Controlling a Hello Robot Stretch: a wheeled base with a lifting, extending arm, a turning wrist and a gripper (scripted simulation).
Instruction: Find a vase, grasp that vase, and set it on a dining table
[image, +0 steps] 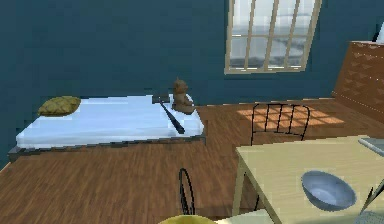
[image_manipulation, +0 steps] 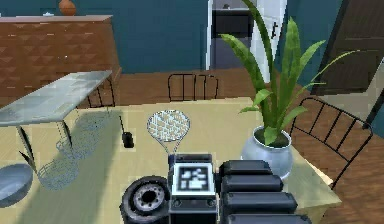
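The gripper (image_manipulation: 148, 198) sits low over the dining table (image_manipulation: 105, 190), at the end of the dark arm (image_manipulation: 255, 195). Its fingers are hard to pick out, so I cannot tell how they are set. I cannot tell if the gripper holds anything either. On the dining table, just past the gripper, stands a round wire-mesh thing (image_manipulation: 168, 124), and I cannot tell if it is a vase. A small dark thing (image_manipulation: 128, 140) stands on the dining table next to it. A second wire-mesh thing (image_manipulation: 65, 160) is nearer the table's edge. A grey bowl (image_manipulation: 10, 185) sits at that edge, and I see nothing inside it. On the other side of the arm, a white pot (image_manipulation: 268, 156) on the dining table holds a tall green plant (image_manipulation: 275, 70). Dark chairs (image_manipulation: 192, 88) stand around the dining table. On the dining table is a grey metal stand (image_manipulation: 60, 98), and behind that a wooden dresser (image_manipulation: 50, 45). Well apart from the dining table is a low bed (image: 100, 122) with a teddy bear (image: 181, 95) on it.
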